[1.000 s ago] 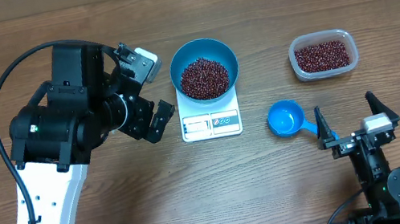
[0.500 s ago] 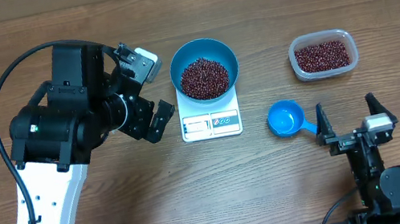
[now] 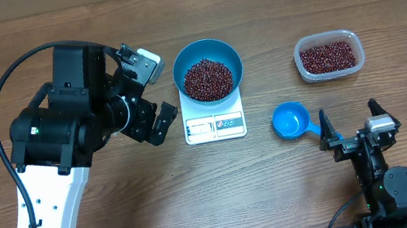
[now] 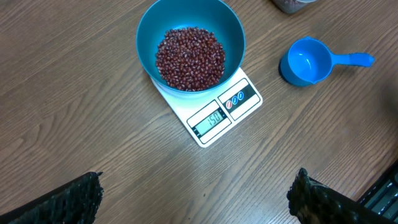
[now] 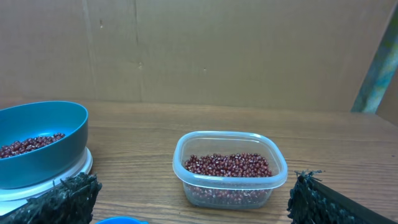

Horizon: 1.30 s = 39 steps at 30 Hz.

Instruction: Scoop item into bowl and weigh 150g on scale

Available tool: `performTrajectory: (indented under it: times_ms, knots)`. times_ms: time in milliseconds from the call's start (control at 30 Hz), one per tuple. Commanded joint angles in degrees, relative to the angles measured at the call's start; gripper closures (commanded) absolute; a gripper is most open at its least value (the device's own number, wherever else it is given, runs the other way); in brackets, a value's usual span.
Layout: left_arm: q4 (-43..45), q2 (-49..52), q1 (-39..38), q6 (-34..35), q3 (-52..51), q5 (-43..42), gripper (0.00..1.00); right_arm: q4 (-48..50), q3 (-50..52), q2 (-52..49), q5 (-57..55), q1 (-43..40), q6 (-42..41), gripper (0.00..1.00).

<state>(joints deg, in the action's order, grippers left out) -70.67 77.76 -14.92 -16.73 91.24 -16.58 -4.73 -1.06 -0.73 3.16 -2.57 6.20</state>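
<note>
The beans (image 3: 208,79) are lying heaped in the blue bowl (image 3: 203,47), which is sitting on the scale (image 3: 215,127). The left gripper (image 3: 153,92) is hanging released beside the scale, grasping nothing. The right gripper (image 3: 353,127) is likewise standing spread and unladen, near the scoop (image 3: 292,121).

Here's the wooden table (image 3: 226,201), brown grain running left to right across the whole surface. Dead centre, a white scale (image 3: 214,124) sits flat on the wood, display and buttons on its near edge. Off to its right, just beside it and not touching, a blue scoop (image 3: 291,121) rests open side up, handle pointing right. Farther back on the right, well apart from the scale, a clear plastic tub (image 3: 325,35).
</note>
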Motion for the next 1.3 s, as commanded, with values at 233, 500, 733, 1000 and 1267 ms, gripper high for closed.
performTrajectory:
  times_ms: [233,500,733,1000,1267]
  knots:
    - [0.2,-0.24,-0.11,-0.87,0.79,-0.85,0.0,0.15,0.61,0.57,-0.11,0.37,-0.44,0.0]
    - [0.2,-0.24,-0.11,-0.87,0.79,-0.85,0.01,0.15,0.61,0.57,-0.11,0.37,-0.44,0.0]
    - [0.2,-0.24,-0.11,-0.87,0.79,-0.85,0.0,0.15,0.61,0.57,-0.11,0.37,-0.44,0.0]
    - [0.2,-0.24,-0.11,-0.87,0.79,-0.85,0.0,0.15,0.61,0.57,-0.11,0.37,-0.44,0.0]
    - [2.03,-0.63,-0.11,4.59,0.72,-1.7,0.0,0.15,0.61,0.57,-0.11,0.37,-0.44,0.0]
